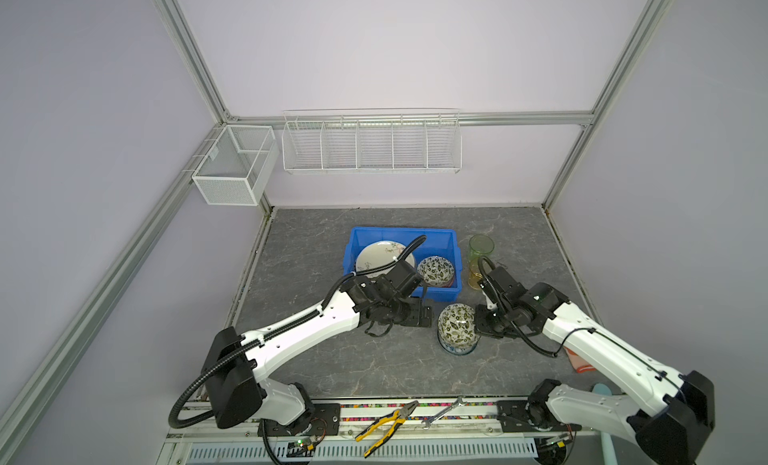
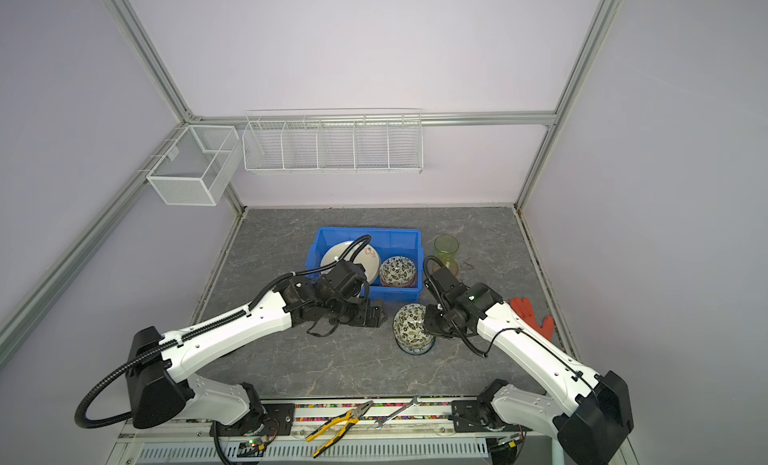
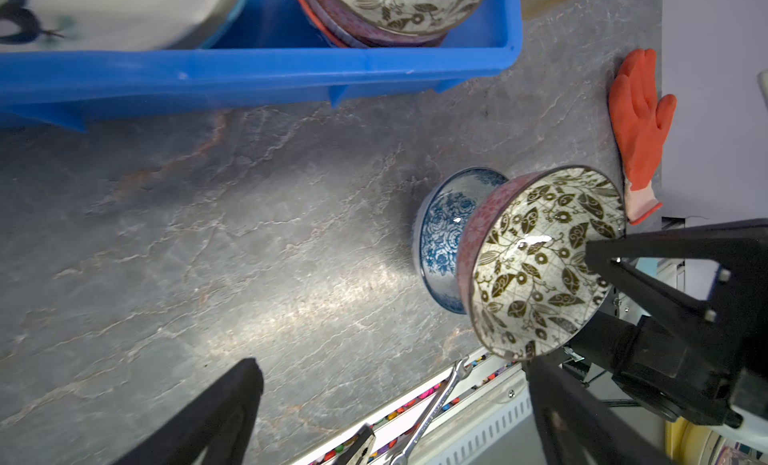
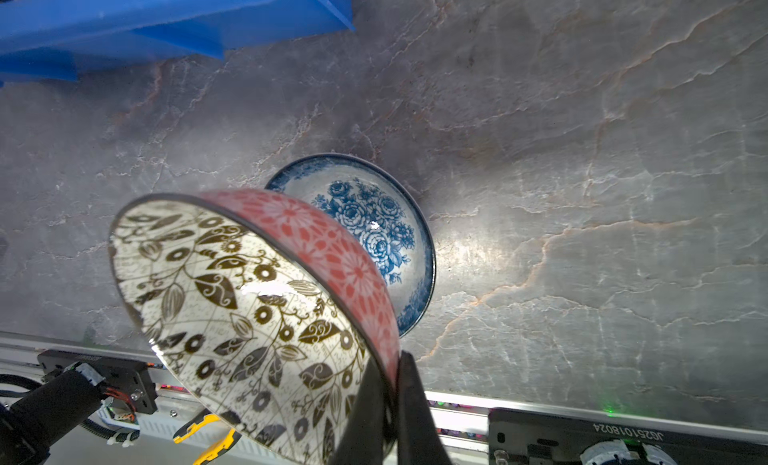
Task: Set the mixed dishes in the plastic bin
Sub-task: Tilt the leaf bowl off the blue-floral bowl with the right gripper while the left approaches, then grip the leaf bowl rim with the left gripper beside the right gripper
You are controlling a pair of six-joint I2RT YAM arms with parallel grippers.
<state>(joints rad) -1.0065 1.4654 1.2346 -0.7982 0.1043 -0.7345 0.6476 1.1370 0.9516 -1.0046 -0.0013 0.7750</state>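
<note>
**Right gripper lifts a leafy bowl by its rim; left gripper moves, open, at the bin**

Closest in the right wrist view, the right gripper (image 4: pixel 392 367) is clamped on the rim of the leafy bowl (image 4: pixel 232 309), one finger inside and one on the red patterned outside. The bowl is tilted steeply on edge over a blue floral bowl (image 4: pixel 374 230) that sits upright on the desk (image 1: pixel 311 359), right of its middle and toward the front edge. Whether the two bowls touch cannot be told.

The right arm reaches in from the front right corner, wrist bent down. The left arm stretches from the front left corner, and the left gripper (image 3: pixel 392 363) is well above the desk just in front of the plastic bin (image 1: pixel 403 231), jaws wide apart and holding nothing.

The bin stands near the desk's back edge. In it a cream plate (image 1: pixel 380 255) leans on the left, and a second leafy bowl (image 1: pixel 435 271) tops a stack at the front right corner.

Right of the bin stand a green glass (image 1: pixel 481 249) and an amber glass (image 1: pixel 476 276), partly hidden by the right arm's cable. An orange glove (image 2: pixel 528 313) lies at the right edge. Pliers (image 1: pixel 386 425) and a wrench (image 1: pixel 444 413) rest on the front rail.
</note>
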